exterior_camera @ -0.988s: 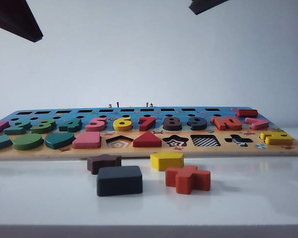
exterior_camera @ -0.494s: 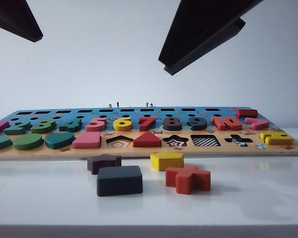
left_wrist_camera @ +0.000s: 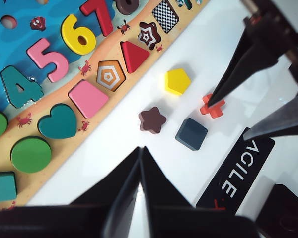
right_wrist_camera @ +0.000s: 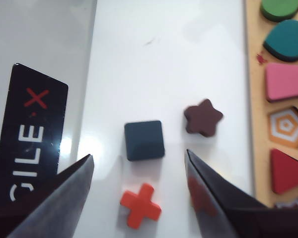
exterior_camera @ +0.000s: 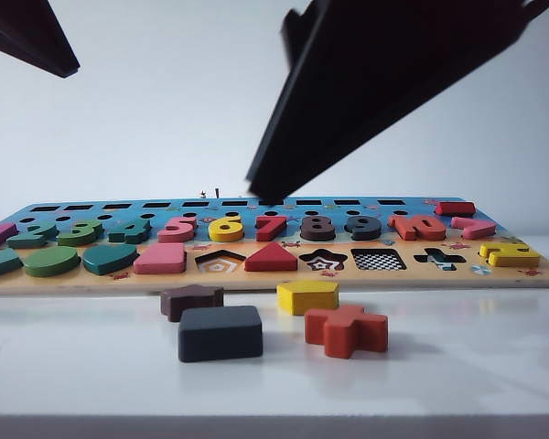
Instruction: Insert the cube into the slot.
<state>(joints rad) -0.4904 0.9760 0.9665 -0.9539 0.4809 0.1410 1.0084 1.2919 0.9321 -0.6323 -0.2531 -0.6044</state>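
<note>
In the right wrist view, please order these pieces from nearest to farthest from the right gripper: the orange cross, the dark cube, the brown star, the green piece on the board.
Right gripper, jaws open above the white table:
1. Orange cross, between the jaws.
2. Cube, just beyond the cross.
3. Brown star, past the cube, toward the board.
4. Green piece, on the board, at its far end in this view.

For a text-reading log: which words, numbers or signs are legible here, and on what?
"AGILE" with a red X: black plate on the tabletop, partly cut off.
"4", "5", "6", "7": number pieces on the puzzle board.
"6", "7", "8", "9": same board's pieces, exterior view.
Other digits: "2", "3" and "10", also in the exterior view.
</note>
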